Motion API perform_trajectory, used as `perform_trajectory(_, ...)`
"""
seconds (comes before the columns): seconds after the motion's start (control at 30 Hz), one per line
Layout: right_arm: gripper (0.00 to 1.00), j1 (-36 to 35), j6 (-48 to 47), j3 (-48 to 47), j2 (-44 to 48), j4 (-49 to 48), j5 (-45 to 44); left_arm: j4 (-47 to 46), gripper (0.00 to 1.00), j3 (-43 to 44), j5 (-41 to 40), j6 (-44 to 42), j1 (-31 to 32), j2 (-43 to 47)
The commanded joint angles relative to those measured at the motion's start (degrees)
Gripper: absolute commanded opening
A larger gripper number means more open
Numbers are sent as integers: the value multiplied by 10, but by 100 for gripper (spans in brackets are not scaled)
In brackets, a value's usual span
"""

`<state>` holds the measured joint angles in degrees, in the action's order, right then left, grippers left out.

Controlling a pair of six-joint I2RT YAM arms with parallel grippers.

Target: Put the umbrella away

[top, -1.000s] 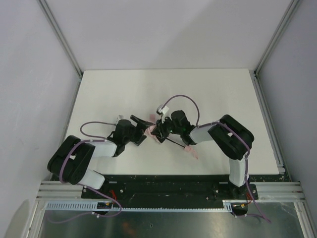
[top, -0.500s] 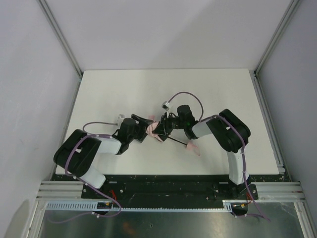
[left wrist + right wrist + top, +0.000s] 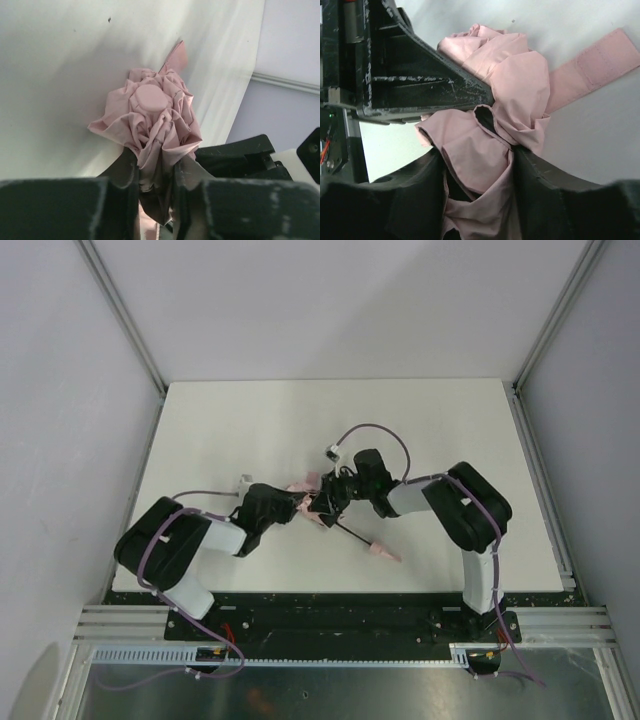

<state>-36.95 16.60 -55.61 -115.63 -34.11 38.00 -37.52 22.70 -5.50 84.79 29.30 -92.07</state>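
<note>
The umbrella [image 3: 312, 506] is lying mid-way across the worktop [image 3: 300, 420], toward the near edge. The left hand [image 3: 155, 170] is pinching its light, slippery bunched canopy [image 3: 155, 115], while the right hand [image 3: 480, 170] is straddling the same fabric, its grip impossible to tell. The stiff black shaft [image 3: 350, 533] is probably offering firmer purchase, with the loose strap [image 3: 592, 67] trailing nearby.

A white table [image 3: 240, 420] lies between grey walls [image 3: 60, 390], with perhaps a slotted cable duct [image 3: 350, 663] at front.
</note>
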Motion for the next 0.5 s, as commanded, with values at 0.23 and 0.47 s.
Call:
perform_trajectory(0.23,79,-8,16,-13,138,283,-81,90,0,-30,16,-99,2,-2)
perform_trajectory(0.47,80,22,137,-11,224,393,-153,90,0,-33,76,-69,0,41)
